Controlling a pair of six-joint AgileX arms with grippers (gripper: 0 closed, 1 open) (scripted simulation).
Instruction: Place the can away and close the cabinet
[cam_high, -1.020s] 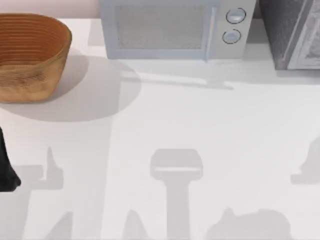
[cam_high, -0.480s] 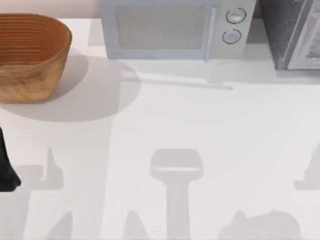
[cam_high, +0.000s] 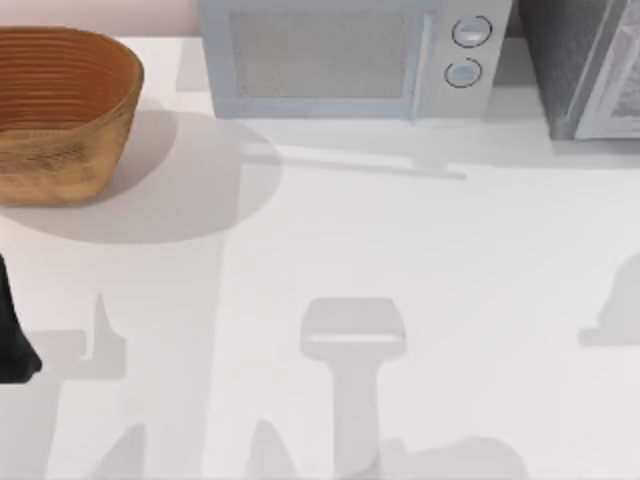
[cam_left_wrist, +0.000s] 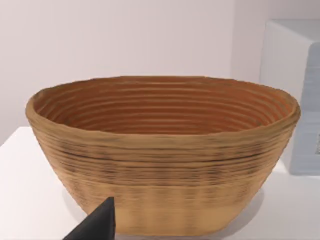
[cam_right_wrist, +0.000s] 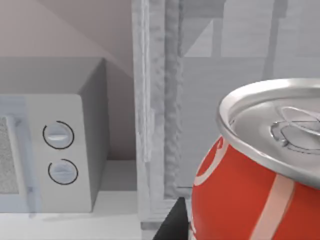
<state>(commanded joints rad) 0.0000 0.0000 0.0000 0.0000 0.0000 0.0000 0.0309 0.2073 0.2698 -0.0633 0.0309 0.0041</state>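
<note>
Right gripper (cam_right_wrist: 175, 225): we hold the red silver-topped drink can (cam_right_wrist: 250, 190) close before the grey cabinet (cam_right_wrist: 165, 110), beside the white microwave (cam_right_wrist: 50, 150). Left arm parked by the woven basket (cam_left_wrist: 165, 165).

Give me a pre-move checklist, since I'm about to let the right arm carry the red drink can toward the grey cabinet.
1. Red drink can with silver top close against the right wrist camera: ok.
2. Grip on the can: cannot tell.
3. Grey cabinet ahead of the can, interior visible: ok.
4. White microwave beside the cabinet, door shut: ok.
5. Left gripper parked facing the woven brown basket: ok.
</note>
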